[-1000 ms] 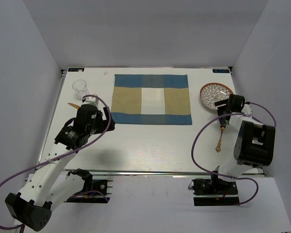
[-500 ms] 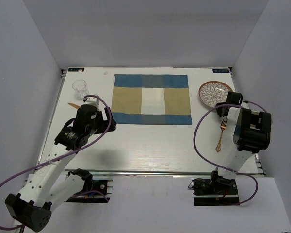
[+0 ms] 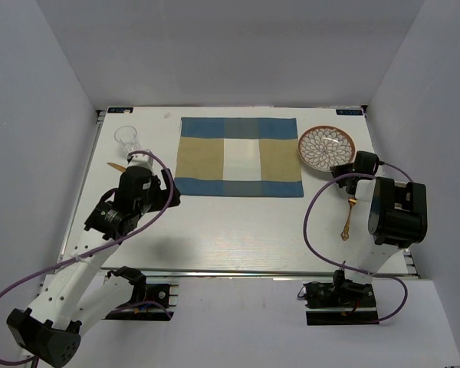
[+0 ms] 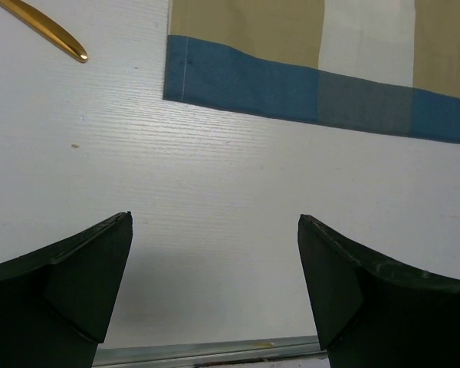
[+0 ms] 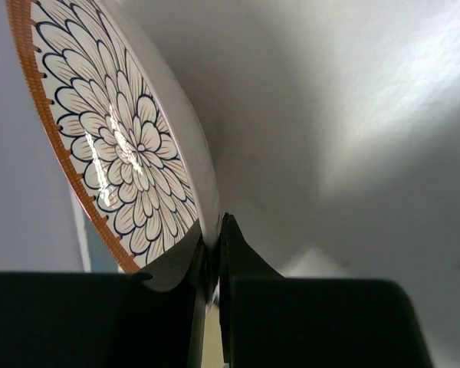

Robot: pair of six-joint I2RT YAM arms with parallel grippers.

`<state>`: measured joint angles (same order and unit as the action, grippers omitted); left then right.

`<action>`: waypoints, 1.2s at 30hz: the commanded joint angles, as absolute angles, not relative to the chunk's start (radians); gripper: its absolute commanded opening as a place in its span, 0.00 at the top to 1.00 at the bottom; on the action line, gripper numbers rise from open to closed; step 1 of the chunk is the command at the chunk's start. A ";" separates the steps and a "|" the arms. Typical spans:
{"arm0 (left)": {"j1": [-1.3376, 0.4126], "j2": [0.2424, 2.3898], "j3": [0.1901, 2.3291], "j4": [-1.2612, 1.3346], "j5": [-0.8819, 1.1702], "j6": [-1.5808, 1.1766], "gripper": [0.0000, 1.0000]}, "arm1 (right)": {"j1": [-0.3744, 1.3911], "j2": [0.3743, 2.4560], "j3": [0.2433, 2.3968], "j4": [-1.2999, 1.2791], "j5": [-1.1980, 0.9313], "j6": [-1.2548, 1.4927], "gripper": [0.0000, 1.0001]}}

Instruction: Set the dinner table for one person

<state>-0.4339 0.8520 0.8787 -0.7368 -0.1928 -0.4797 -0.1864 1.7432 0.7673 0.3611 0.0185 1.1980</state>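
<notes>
A floral plate (image 3: 326, 146) with an orange rim sits tilted just right of the blue-and-beige placemat (image 3: 239, 156) on the white dinner table (image 3: 238, 230). My right gripper (image 3: 343, 170) is shut on the plate's near rim. In the right wrist view the plate (image 5: 115, 146) stands steeply on edge, its rim pinched in the right gripper (image 5: 215, 245). My left gripper (image 4: 215, 230) hangs open over bare table (image 4: 238, 176) near the placemat's near-left corner (image 4: 291, 77), holding nothing.
A gold fork (image 3: 349, 218) lies on the table under the right arm. A clear glass (image 3: 126, 138) stands at the far left. A gold utensil (image 4: 46, 31) lies beside it, partly hidden under the left arm. A metal rail (image 4: 215, 351) runs along the near edge.
The right gripper closed on the plate's rim and carried the plate left toward the placemat, tilting it. The left arm has barely moved.
</notes>
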 commanded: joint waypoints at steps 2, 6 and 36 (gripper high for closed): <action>-0.428 0.778 0.887 -0.749 -0.285 -0.517 0.02 | -0.127 1.641 0.850 0.741 -0.148 1.200 1.00; -0.428 0.736 0.882 -0.756 -0.331 -0.540 0.02 | -0.049 1.678 0.971 0.651 -0.247 1.158 1.00; -0.428 0.792 0.882 -0.776 -0.440 -0.597 0.02 | 0.281 2.169 1.540 0.167 -0.428 0.884 1.00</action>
